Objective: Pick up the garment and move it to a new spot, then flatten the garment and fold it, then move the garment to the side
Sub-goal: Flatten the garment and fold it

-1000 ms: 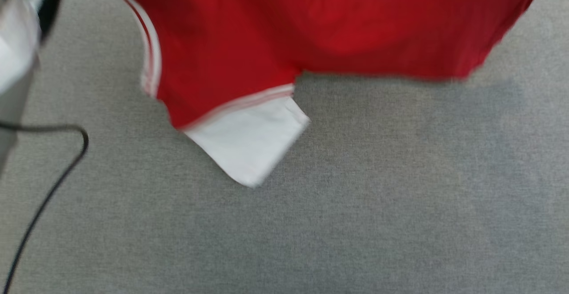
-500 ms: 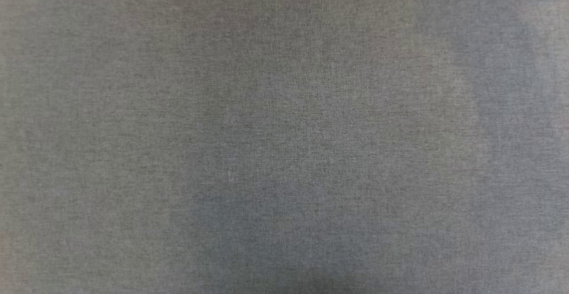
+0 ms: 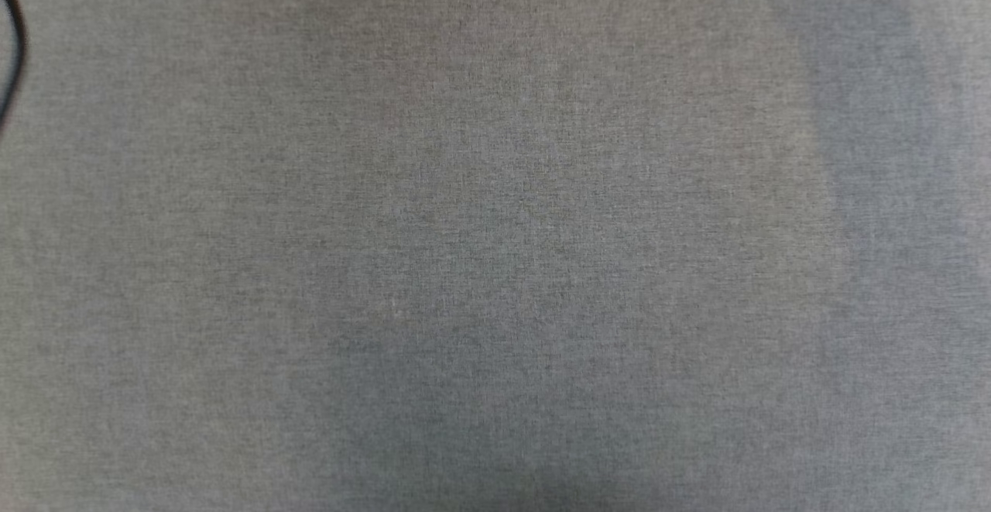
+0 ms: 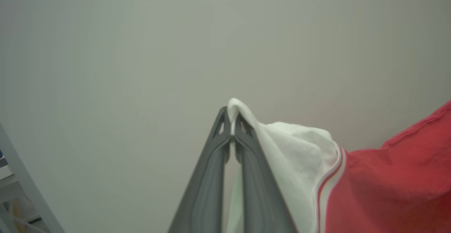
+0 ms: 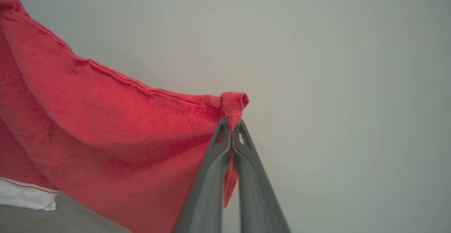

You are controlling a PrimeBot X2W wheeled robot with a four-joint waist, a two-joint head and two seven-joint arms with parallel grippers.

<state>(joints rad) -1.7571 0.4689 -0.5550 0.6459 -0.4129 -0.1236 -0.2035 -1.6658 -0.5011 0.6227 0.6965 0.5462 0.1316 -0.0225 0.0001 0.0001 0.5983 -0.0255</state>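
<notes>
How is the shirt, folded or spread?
Spread: the shirt hangs between the left gripper, pinching a sleeve, and the right gripper, pinching a corner.

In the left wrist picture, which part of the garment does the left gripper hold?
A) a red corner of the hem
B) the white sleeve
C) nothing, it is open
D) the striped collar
B: the left gripper is shut on the white sleeve of the garment, with the white cloth pinched at its fingertips.
</notes>
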